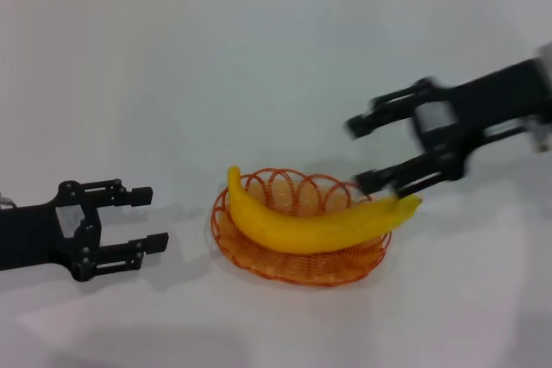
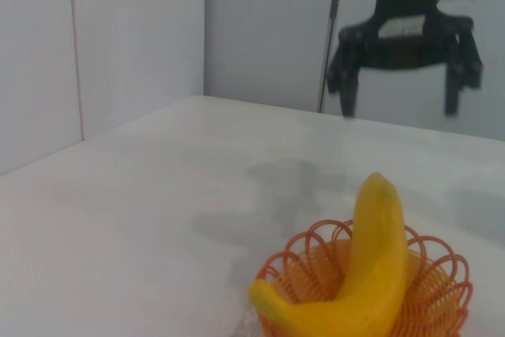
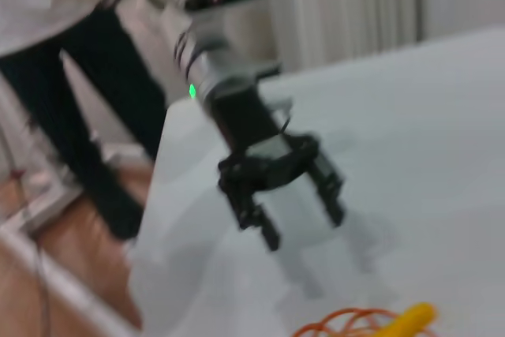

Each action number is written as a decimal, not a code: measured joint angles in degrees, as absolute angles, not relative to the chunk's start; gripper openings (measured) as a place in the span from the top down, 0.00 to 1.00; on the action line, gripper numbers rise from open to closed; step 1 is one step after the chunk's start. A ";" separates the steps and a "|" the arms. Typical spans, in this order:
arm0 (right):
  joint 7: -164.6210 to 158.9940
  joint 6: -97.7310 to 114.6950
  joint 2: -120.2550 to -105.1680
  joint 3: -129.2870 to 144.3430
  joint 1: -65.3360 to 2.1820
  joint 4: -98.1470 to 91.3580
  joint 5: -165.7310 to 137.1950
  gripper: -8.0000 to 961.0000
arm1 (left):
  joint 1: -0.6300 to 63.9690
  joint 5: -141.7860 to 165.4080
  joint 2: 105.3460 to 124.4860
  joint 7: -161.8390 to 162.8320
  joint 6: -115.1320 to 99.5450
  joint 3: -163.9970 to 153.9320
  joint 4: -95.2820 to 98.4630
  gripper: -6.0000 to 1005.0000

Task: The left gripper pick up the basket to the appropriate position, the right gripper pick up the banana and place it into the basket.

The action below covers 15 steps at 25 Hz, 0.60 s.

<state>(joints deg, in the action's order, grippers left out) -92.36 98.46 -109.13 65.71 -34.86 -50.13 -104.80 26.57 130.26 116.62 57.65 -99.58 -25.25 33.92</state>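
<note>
The yellow banana (image 1: 310,223) lies across the orange basket (image 1: 302,263) on the white table, its ends sticking out past the rim. The left wrist view shows the banana (image 2: 371,274) resting in the basket (image 2: 442,290); the right wrist view shows only the banana's tip (image 3: 410,321) and a bit of the basket's rim (image 3: 339,323). My right gripper (image 1: 362,154) is open and empty, raised just right of the basket; it also shows in the left wrist view (image 2: 402,84). My left gripper (image 1: 147,220) is open and empty, left of the basket and apart from it; it also shows in the right wrist view (image 3: 304,222).
The white table (image 1: 259,75) stretches to a pale wall at the back. In the right wrist view the table's edge (image 3: 150,219) drops to a floor, where a person's dark legs (image 3: 102,116) stand.
</note>
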 joint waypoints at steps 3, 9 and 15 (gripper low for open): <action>-88.15 100.51 -108.27 59.29 -31.47 -50.14 -106.42 0.17 | 26.54 130.26 116.63 57.61 -99.58 -25.10 33.92 0.32; -75.94 100.98 -108.63 49.89 -25.27 -49.09 -114.42 0.18 | 26.53 130.26 116.63 57.29 -99.58 -25.04 33.92 0.32; -63.93 100.37 -109.17 47.17 -21.29 -45.53 -116.27 0.18 | 26.32 130.26 116.63 57.25 -99.58 -24.95 33.92 0.32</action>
<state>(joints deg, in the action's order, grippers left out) -63.93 100.37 -109.17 47.17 -21.29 -45.53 -116.27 26.32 130.26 116.63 57.25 -99.58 -24.95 33.92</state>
